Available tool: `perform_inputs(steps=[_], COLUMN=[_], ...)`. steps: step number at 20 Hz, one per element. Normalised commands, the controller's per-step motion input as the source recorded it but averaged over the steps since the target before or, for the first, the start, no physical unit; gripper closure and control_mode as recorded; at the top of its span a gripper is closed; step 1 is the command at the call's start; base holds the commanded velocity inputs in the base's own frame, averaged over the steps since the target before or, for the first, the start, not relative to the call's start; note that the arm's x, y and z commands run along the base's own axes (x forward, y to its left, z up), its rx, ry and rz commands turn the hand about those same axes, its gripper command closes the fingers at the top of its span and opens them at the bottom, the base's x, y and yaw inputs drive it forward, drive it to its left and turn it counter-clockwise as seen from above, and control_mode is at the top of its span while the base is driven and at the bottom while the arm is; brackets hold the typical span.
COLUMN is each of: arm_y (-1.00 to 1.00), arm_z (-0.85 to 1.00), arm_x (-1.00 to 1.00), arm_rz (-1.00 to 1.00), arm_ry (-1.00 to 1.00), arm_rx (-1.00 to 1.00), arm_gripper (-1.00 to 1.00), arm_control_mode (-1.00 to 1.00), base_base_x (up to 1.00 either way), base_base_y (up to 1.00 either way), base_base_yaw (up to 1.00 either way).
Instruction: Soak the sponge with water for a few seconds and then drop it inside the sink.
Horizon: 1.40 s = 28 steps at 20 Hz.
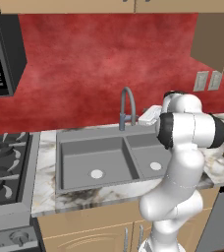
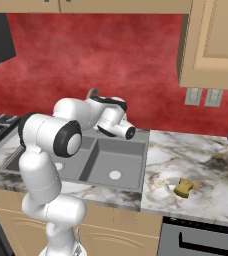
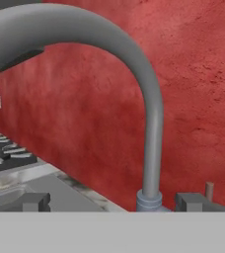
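Sponge (image 2: 184,188) on counter (image 2: 196,160), well right of end effector (image 3: 114,202).

Red wall (image 1: 84,64), marble counter (image 2: 186,160)

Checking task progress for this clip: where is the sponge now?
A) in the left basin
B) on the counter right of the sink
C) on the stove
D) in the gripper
B: the sponge lies on the marble counter, right of the sink.
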Motion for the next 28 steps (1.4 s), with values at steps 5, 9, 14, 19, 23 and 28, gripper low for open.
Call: perform_inputs(steps=[5, 9, 14, 19, 23, 28], arm_y=[0.00, 0.00, 0.00, 0.00, 0.00, -0.01], arm_z=[-0.02, -0.06, -0.11, -0.13, -0.07, 0.00], arm_x=[0.06, 0.10, 0.09, 0.09, 0.14, 0.19], arm_rz=[0.00, 0.00, 0.00, 0.00, 0.00, 0.00], arm_ry=[-0.02, -0.02, -0.02, -0.01, 0.00, 0.00], arm_rx=[0.00, 0.00, 0.00, 0.00, 0.00, 0.00], arm_gripper=[-1.00, -1.00, -1.00, -1.00, -1.00, -1.00], arm_control_mode=[-1.00, -1.00, -1.00, -1.00, -1.00, -1.00], base_base_x=[0.00, 0.00, 0.00, 0.00, 0.00, 0.00], base_base_y=[0.00, 0.00, 0.00, 0.00, 0.00, 0.00], base_base_yaw=[0.00, 0.00, 0.00, 0.00, 0.00, 0.00])
